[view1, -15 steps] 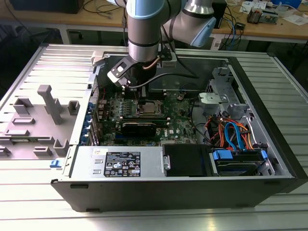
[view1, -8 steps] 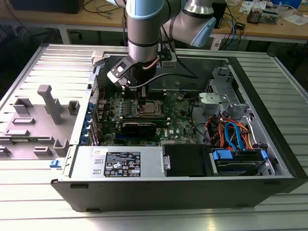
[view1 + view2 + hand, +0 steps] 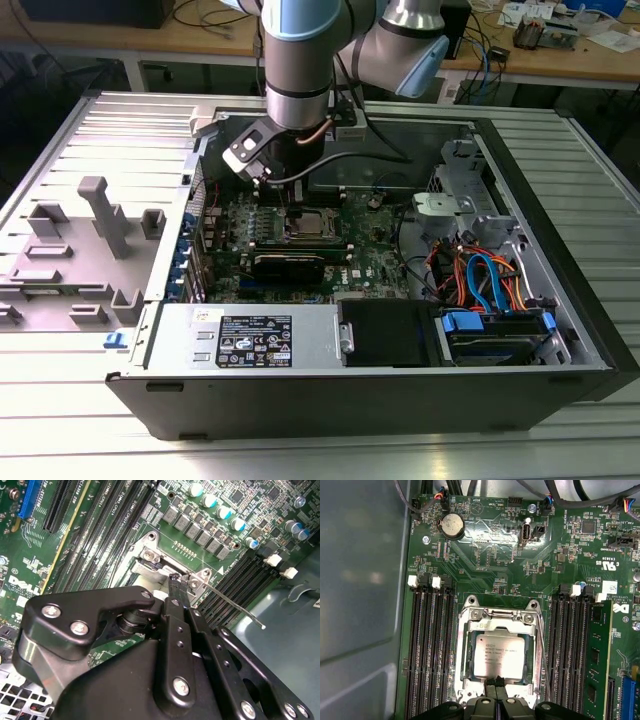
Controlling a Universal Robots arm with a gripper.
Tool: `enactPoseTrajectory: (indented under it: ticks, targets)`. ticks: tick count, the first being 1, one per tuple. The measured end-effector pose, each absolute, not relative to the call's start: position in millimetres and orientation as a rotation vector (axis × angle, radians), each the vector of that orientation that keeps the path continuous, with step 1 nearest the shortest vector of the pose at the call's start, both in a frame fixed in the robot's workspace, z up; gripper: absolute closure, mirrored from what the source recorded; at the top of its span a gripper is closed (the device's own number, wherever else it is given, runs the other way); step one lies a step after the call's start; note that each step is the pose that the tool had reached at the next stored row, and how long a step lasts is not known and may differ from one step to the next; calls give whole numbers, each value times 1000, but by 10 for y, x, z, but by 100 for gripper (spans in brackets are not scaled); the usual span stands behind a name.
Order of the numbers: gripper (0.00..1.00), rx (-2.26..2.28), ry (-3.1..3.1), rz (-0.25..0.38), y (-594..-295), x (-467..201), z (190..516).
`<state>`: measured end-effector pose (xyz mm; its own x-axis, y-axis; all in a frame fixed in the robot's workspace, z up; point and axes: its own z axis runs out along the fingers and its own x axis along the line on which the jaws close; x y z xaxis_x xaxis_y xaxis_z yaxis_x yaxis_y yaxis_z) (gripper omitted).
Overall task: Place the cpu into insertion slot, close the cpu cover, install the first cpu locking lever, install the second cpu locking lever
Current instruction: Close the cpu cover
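Observation:
The cpu [image 3: 500,655], a silver-grey square chip, lies flat in the insertion slot [image 3: 497,613] on the green board. The cpu cover [image 3: 466,650], a thin metal frame, lies down around the chip. My gripper [image 3: 496,681] is shut, fingertips pressed together at the socket's edge, touching or just above the cover's rim. In the second wrist view the gripper [image 3: 176,578] tip sits by a socket corner, where a thin locking lever [image 3: 235,607] sticks out free over the memory slots. In the exterior view the gripper [image 3: 292,190] hangs over the socket [image 3: 308,224] inside the open computer case.
Long black memory slots [image 3: 432,645] flank the socket on both sides. A black card [image 3: 288,265] lies just in front of the socket. Coloured cables [image 3: 480,275] and drive bays fill the exterior view's right. A grey fixture tray [image 3: 90,240] stands on its left.

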<state>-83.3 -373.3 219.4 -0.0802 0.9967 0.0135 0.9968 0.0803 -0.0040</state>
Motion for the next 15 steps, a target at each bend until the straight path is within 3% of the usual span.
enactPoseTrajectory:
  ticks: [15]
  targets:
    - [89, -2072, -2347, -10, -3740, -859, 2103]
